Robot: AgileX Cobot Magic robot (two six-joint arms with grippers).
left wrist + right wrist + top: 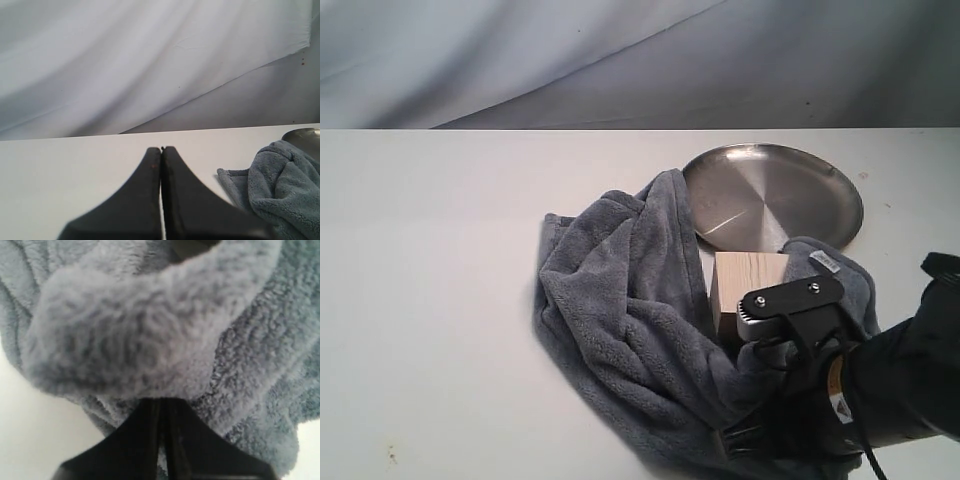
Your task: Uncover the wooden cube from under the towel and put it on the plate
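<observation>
Right gripper [161, 404], jaws pinched on the towel [620, 330], should peel it toward the near edge, off the cube [748, 283]; left gripper [161, 150] sits closed, empty.

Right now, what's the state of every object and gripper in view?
plate: empty
wooden cube: partly uncovered, not on the plate
towel: bunched up against the wooden cube
left gripper: shut, empty
right gripper: shut, seemingly on a fold of the towel
</observation>
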